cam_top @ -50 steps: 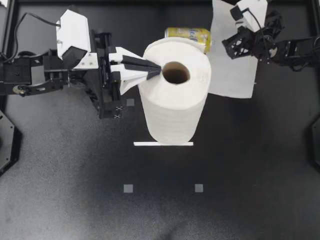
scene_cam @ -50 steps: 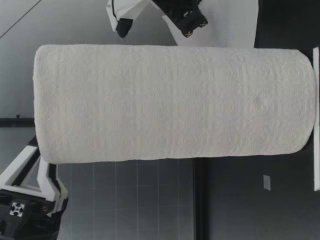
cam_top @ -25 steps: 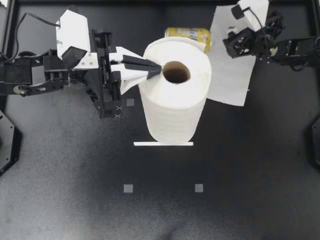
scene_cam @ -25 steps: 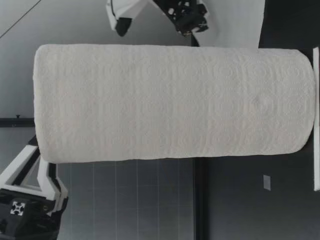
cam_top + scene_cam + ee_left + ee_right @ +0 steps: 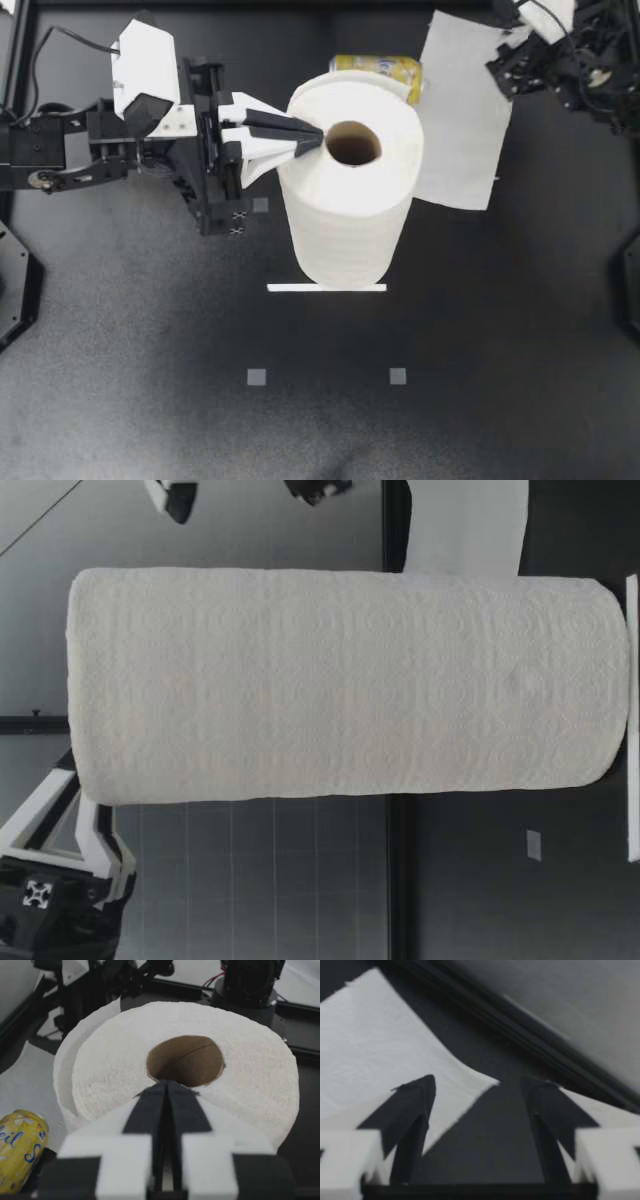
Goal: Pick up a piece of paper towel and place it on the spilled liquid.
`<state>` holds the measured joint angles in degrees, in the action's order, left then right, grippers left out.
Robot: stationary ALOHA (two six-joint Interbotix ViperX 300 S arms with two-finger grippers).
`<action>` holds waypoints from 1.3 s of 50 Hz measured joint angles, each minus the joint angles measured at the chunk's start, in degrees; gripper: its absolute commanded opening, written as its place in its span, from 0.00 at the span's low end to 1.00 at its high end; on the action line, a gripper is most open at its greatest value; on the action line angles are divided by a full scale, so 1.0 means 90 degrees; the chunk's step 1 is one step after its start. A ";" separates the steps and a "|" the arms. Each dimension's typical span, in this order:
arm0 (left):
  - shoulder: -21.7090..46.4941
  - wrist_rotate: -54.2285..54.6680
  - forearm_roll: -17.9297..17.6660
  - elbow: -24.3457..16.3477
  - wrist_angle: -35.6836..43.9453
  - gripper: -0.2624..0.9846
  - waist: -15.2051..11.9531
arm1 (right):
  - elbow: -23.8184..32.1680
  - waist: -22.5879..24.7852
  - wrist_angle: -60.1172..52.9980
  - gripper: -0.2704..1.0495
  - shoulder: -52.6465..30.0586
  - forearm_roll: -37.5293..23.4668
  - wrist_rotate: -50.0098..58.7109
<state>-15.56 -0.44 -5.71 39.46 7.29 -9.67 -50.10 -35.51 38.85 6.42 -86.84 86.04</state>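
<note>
Paper towel sheet lies on table beside roll; right gripper fingers spread, empty; left gripper fingers pressed together at roll's core; placement looks done, next move is to pull the arms clear.

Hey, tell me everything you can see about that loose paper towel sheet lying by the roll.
The loose sheet is thin white paper towel, roughly rectangular with slightly uneven edges and no stains showing. It lies spread on the black table beside the upright roll, on my right arm's side; the roll hides part of one edge. My right claw is open at a far corner, not gripping it. Whether they touch is unclear.
</note>
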 measured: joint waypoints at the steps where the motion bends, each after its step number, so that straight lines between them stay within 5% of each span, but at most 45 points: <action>1: 0.0010 -0.0010 0.0010 0.0000 0.0020 0.30 0.0000 | 0.0010 0.0098 0.0078 0.71 0.0088 0.0156 -0.0186; 20: -0.0254 -0.0049 0.0244 0.0264 0.0771 0.30 0.0137 | 0.0342 0.2637 0.0947 0.70 0.1992 0.2812 -0.1631; 26: -0.0439 -0.0049 0.0332 0.0381 0.1191 0.30 0.0195 | 0.0332 0.3271 0.0420 0.59 0.2852 0.3105 -0.1563; 39: -0.0918 -0.0039 0.0469 0.0605 0.1729 0.30 0.0557 | -0.0107 0.3633 -0.2998 0.24 0.4092 0.3125 -0.1162; 50: -0.1318 0.0020 0.0488 0.0684 0.1377 0.30 0.0937 | -0.0156 0.3633 -0.4375 0.22 0.4072 0.2881 -0.1201; 65: -0.1445 0.0059 0.0488 0.0547 0.0586 0.30 0.1309 | 0.0605 0.4482 -0.3809 0.22 0.3555 0.2119 -0.1367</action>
<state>-28.56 0.09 -1.32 44.38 12.57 2.11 -44.65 4.83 4.57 38.41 -67.76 73.74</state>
